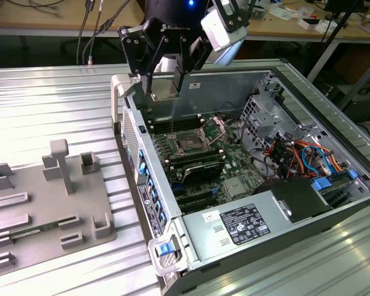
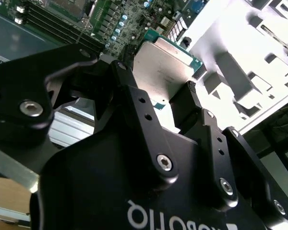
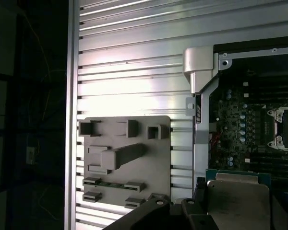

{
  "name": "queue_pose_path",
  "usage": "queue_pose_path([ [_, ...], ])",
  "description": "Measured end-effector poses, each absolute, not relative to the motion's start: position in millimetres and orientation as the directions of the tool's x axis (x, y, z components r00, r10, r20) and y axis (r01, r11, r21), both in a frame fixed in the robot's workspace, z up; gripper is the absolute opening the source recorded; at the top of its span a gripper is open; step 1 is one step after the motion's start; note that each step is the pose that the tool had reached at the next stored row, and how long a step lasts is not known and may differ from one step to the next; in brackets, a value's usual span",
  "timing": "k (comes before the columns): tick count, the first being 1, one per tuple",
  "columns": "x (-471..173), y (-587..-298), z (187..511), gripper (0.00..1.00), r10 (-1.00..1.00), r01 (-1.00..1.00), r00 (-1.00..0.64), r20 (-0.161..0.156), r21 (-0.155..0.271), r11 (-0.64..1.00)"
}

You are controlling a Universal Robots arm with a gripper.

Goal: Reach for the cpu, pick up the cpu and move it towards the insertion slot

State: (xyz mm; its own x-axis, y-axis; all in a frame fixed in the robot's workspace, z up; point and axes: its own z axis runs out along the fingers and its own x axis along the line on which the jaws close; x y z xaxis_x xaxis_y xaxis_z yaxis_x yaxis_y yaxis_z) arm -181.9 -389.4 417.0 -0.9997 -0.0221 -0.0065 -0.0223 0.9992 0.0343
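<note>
My gripper [image 1: 166, 90] is shut on the cpu [image 1: 167, 94], a flat silvery square with a thin green rim, gripped by its two opposite edges. It hangs in the air above the inside of the open computer case, at the back corner. In the second wrist view the cpu [image 2: 162, 60] sits between the black fingers [image 2: 134, 108]. Its plate [image 3: 237, 199] also shows in the first wrist view. The insertion slot [image 1: 190, 143] lies below on the green board and toward the exterior view's right, its bracket [image 1: 213, 127] hinged up. The same slot [image 3: 287, 129] appears in the first wrist view.
The case's side wall [image 1: 149, 185] and its grey corner handle [image 1: 117, 86] stand to the left of the gripper. Black memory slots [image 1: 200, 166], a power supply [image 1: 246, 223] and bundled cables [image 1: 296, 154] fill the case. A grey fixture plate [image 1: 49, 203] with pegs lies on the slatted table [image 1: 49, 105].
</note>
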Motion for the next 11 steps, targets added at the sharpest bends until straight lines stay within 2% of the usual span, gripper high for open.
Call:
queue_pose_path([
  [11, -149.3, -381.4, 416.4, 0.55, -0.022, -0.022, -1.000, -0.007, 0.034, 0.999],
])
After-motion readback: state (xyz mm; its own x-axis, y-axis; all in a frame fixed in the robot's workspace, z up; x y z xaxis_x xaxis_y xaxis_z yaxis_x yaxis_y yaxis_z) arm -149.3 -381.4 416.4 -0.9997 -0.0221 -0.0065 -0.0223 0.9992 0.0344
